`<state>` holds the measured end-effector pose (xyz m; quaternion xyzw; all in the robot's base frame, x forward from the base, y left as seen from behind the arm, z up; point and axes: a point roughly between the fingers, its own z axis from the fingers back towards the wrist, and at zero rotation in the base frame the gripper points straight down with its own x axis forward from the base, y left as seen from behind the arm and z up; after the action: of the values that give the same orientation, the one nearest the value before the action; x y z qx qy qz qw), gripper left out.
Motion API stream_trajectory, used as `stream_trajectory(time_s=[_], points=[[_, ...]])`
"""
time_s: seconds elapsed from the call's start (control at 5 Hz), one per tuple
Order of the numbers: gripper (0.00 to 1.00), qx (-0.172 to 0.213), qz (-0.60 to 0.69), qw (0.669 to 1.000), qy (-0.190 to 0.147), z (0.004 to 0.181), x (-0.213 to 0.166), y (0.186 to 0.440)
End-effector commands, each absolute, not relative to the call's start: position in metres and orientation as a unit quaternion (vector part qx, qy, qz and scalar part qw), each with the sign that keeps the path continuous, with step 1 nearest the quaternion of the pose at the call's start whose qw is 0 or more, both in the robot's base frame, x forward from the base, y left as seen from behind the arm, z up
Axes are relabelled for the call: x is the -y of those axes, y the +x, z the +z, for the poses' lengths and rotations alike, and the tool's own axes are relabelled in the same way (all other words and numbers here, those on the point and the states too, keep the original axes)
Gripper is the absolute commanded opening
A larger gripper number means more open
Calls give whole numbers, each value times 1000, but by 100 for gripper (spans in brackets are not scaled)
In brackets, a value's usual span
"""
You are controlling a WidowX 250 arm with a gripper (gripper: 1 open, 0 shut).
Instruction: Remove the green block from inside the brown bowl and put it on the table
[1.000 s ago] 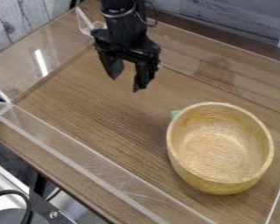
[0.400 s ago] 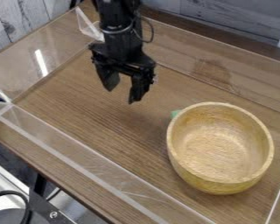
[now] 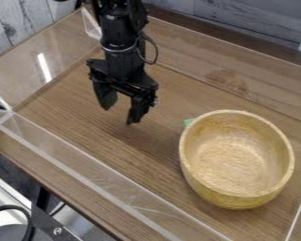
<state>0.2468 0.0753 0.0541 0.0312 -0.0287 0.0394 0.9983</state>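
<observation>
The brown bowl (image 3: 188,155) stands at the right front of the table (image 3: 84,141), and its inside shows only bare wood. A tiny green block (image 3: 188,120) lies on the tabletop just outside the bowl's far left rim. My gripper (image 3: 123,104) hangs to the left of the block and bowl, pointing down over the tabletop. Its dark fingers (image 3: 138,110) are spread open with nothing between them.
Low clear acrylic walls (image 3: 65,155) edge the table at the front left and along the back. A pale plank wall rises behind the table at the upper left.
The open gripper has drifted left and toward the front of the table, away from the bowl. The block and bowl have not moved.
</observation>
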Motion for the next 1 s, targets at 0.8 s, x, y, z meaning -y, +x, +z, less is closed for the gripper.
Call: stream_trajectory(time_s=[0.8], points=[[100, 46, 47, 996, 56, 50, -92, 242]])
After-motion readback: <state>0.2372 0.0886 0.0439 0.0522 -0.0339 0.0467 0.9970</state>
